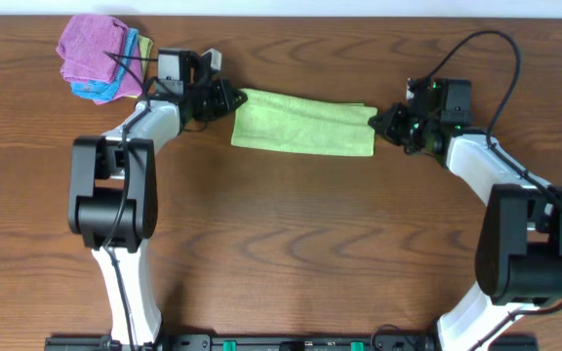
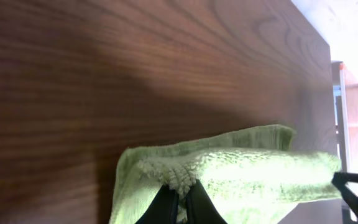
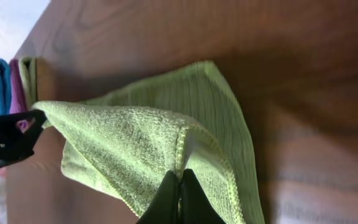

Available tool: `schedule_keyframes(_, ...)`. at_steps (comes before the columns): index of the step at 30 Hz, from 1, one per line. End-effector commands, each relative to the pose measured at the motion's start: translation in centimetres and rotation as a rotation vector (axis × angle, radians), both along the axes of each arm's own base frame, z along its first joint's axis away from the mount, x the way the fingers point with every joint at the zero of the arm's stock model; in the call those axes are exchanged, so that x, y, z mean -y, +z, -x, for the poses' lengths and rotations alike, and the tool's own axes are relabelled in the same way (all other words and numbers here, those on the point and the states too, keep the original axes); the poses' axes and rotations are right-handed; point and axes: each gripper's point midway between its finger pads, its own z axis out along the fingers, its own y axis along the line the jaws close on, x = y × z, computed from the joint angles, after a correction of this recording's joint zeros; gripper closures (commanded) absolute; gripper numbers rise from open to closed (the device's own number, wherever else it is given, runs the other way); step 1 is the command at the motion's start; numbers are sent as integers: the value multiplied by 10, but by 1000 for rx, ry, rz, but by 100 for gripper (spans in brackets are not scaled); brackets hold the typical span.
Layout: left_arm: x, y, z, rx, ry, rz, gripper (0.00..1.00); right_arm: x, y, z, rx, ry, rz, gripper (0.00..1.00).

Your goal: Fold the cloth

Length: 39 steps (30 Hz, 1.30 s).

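Observation:
The lime-green cloth [image 1: 301, 122] lies stretched left to right as a folded strip at the back of the table. My left gripper [image 1: 230, 99] is shut on its left end; the left wrist view shows the jaws [image 2: 182, 190] pinching a bunched fold of the cloth [image 2: 241, 174]. My right gripper [image 1: 381, 121] is shut on its right end; the right wrist view shows the jaws [image 3: 179, 180] pinching a hemmed edge of the cloth [image 3: 129, 143]. Both ends are lifted a little off the wood. The white tag is not visible.
A pile of folded cloths [image 1: 100, 57], purple on top with light-blue and green beneath, sits at the back left corner behind my left arm; it also shows at the left edge of the right wrist view [image 3: 8, 81]. The wooden table [image 1: 291, 244] extends toward the front.

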Motion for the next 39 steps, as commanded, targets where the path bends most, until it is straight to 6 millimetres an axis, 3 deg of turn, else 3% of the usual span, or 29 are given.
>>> schedule_keyframes(1, 2, 3, -9, -5, -15, 7, 95, 3, 0, -7, -10, -23, 13, 99)
schedule_keyframes(10, -6, -22, 26, -146, -71, -82, 94, 2, -22, 26, -173, -9, 27, 98)
schedule_keyframes(16, -11, -28, 31, -163, -74, -120, 95, 3, -24, 26, -171, -5, 55, 98)
schedule_keyframes(17, -11, -28, 31, -161, -75, -121, 94, 3, -24, 26, -171, -4, 55, 82)
schedule_keyframes(18, -11, -27, 30, -160, -76, -121, 85, 3, -24, 26, -171, -4, 55, 58)
schedule_keyframes(19, -10, -26, 30, -160, -78, -117, 74, 3, -24, 26, -171, -3, 55, 46)
schedule_keyframes(21, -8, -19, 30, -141, -105, -112, 67, 2, -23, 26, -166, 1, 53, 24)
schedule_keyframes(22, -8, -11, 31, -120, -131, -121, 55, 2, -23, 25, -160, 7, 51, 18)
schedule_keyframes(26, -19, 20, 26, -38, -167, -269, 47, -1, -12, 17, -114, 39, 51, 21)
schedule_keyframes(30, -25, 57, 17, 90, -167, -410, 48, -2, 1, 6, -80, 40, 50, 29)
schedule_keyframes(33, -27, 62, 14, 114, -150, -475, 45, -2, 6, 3, -68, 40, 50, 28)
schedule_keyframes(39, -7, 55, 26, 97, -211, -473, 44, -6, -1, 9, -88, 64, 102, 32)
